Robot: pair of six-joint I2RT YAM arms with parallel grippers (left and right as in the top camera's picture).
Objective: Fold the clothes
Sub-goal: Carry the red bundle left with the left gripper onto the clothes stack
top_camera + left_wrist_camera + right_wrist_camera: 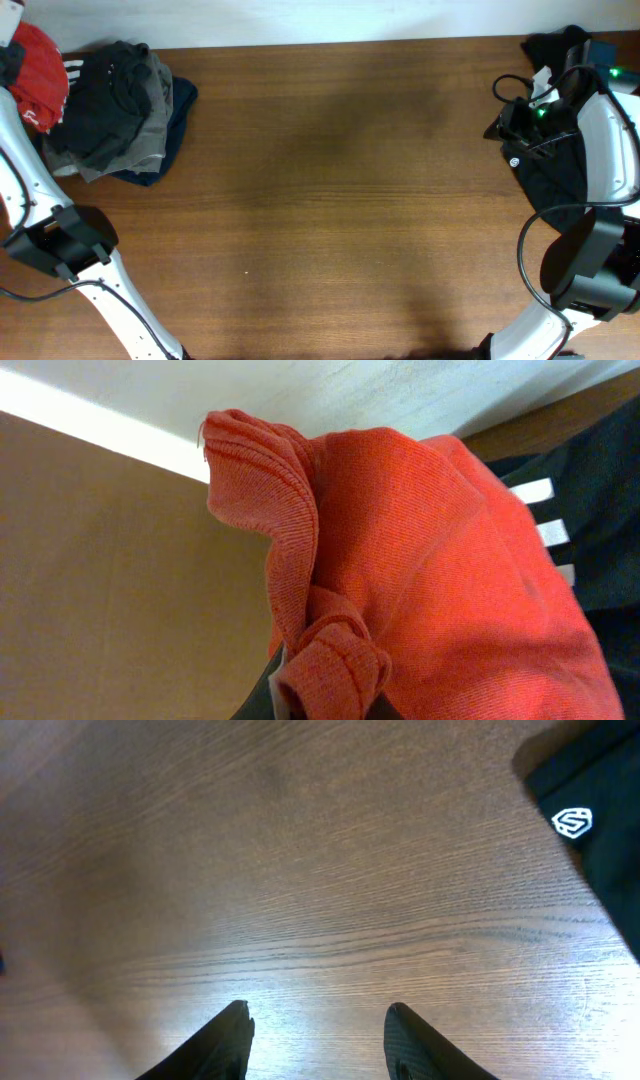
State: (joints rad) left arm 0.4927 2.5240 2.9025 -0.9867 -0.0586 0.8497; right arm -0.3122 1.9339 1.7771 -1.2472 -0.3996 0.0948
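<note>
Two grippers: my left gripper [328,695] pinches the red shirt [430,560]; my right gripper [318,1040] is apart, empty.
Red shirt: far left corner of the table [330,200].
Close by: dark clothes pile [115,105].

A robot lab: 2 white arms [125,295] [615,150] at a wooden table [330,200].

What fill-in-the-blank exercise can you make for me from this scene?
The left gripper is shut on the ___ T-shirt.
The right gripper hangs ___ above the bare wooden table.
The pile of dark clothes lies on the robot's ___ side.
Missing words: red; open; left.
</note>
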